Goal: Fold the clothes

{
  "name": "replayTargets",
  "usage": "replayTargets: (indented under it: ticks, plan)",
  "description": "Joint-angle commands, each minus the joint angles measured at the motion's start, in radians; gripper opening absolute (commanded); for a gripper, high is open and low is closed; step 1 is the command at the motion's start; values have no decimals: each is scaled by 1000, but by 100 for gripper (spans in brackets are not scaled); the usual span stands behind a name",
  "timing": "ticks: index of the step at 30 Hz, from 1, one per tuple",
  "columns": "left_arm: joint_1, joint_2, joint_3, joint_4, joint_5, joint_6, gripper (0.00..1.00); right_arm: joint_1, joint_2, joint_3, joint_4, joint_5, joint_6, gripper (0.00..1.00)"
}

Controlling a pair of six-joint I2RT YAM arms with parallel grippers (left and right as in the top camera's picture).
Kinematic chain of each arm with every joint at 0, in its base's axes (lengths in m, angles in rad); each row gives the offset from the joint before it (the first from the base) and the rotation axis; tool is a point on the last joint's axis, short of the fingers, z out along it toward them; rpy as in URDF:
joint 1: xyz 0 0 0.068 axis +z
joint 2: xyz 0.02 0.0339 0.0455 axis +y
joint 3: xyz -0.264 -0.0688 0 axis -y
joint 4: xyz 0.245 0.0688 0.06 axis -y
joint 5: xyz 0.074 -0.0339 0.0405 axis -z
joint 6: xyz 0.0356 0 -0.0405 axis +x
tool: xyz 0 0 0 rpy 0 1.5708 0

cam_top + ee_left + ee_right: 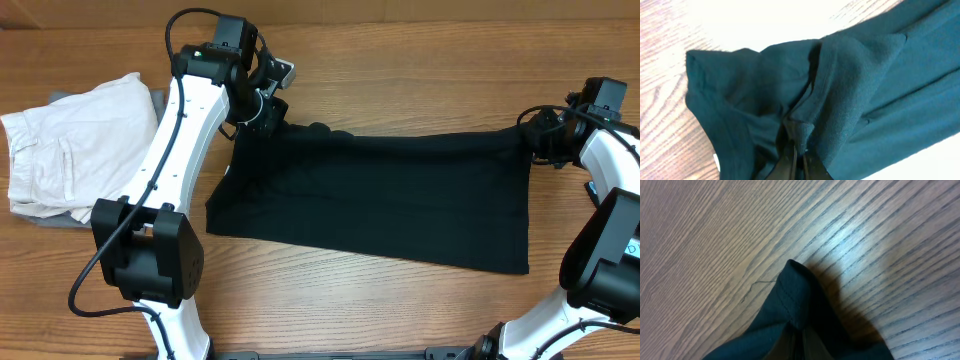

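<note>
Black T-shirt [380, 200] is pinched tight by left end effector [268, 116] and right end effector [536, 136].

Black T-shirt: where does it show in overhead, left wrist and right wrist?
Overhead: black T-shirt spread wide across mid-frame.
Left wrist: fills most of the frame, bunched fabric pinched in the left claw at bottom centre.
Right wrist: only one hemmed corner, bottom centre.
Shared landmark: the wood-grain table, visible in all three.
</note>
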Motion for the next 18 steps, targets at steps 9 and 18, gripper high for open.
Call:
replayTargets:
  ticks: [9, 18]
  plan:
    - [-13, -21, -50, -181, 91, 14, 4, -7, -14, 14, 12, 41, 0, 4]
    - [-18, -21, -52, -285, 76, 15, 4, -7, -14, 14, 8, 40, 0, 4]
